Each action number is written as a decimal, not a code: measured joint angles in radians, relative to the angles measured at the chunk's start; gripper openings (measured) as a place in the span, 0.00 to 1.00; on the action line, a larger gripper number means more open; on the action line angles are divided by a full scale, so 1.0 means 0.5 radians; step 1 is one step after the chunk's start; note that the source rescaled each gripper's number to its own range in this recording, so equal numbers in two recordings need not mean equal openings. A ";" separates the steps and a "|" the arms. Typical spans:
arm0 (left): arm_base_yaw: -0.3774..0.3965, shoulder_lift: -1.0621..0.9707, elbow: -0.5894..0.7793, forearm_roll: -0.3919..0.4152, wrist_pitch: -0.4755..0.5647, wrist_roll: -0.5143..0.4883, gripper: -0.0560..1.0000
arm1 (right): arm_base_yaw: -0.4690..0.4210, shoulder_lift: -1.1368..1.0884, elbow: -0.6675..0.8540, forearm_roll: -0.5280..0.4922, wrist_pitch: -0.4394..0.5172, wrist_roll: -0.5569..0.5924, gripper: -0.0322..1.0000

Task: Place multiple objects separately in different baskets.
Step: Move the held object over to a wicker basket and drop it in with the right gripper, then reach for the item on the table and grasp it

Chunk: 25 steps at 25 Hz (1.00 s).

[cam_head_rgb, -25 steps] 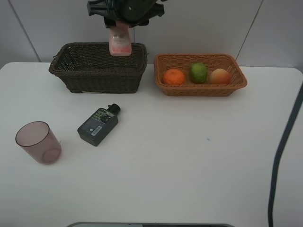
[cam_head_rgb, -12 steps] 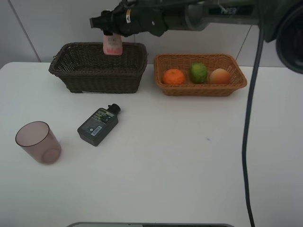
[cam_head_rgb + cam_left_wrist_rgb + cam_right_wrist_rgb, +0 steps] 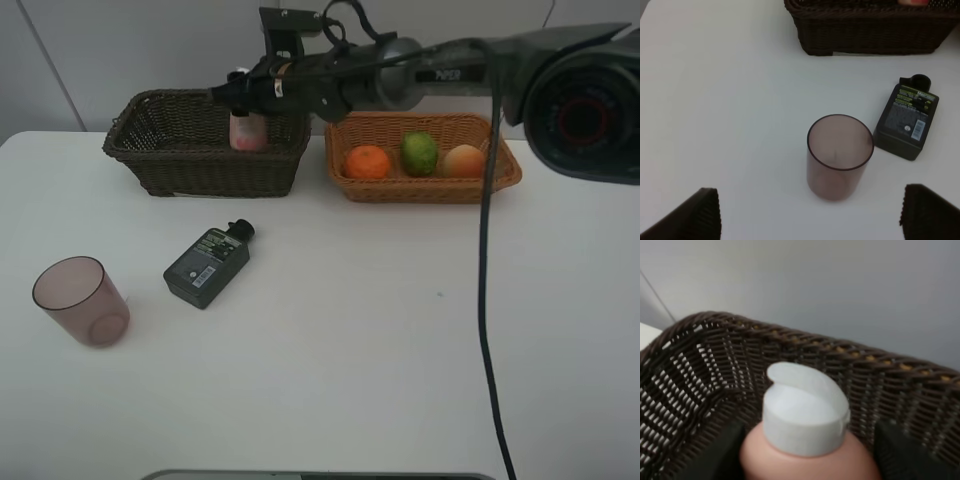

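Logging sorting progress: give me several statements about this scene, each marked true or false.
1. The right gripper holds the pink bottle at the dark basket. True.
2. The light basket holds two fruits. False: three, an orange, a green lime and a red-orange fruit.
3. The mauve cup lies tipped over. False: it stands upright on the table.
4. The dark green bottle lies on the table, outside both baskets. True.

Right arm: dark grey tubular link bearing small white lettering, extending from a large round joint housing with a red inner ring. Black cable hangs beside that housing. Left gripper: two dark wedge-shaped fingertips.
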 joint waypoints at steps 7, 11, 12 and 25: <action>0.000 0.000 0.000 0.000 0.000 0.000 0.93 | 0.000 0.020 0.000 -0.002 -0.007 0.000 0.20; 0.000 0.000 0.000 0.000 0.000 0.000 0.93 | 0.000 0.019 0.000 -0.002 -0.019 0.000 0.54; 0.000 0.000 0.000 0.000 0.000 0.000 0.93 | 0.000 0.017 0.000 0.000 -0.016 0.000 0.62; 0.000 0.000 0.000 0.000 0.000 0.000 0.93 | -0.002 -0.390 0.000 0.065 0.980 -0.071 0.78</action>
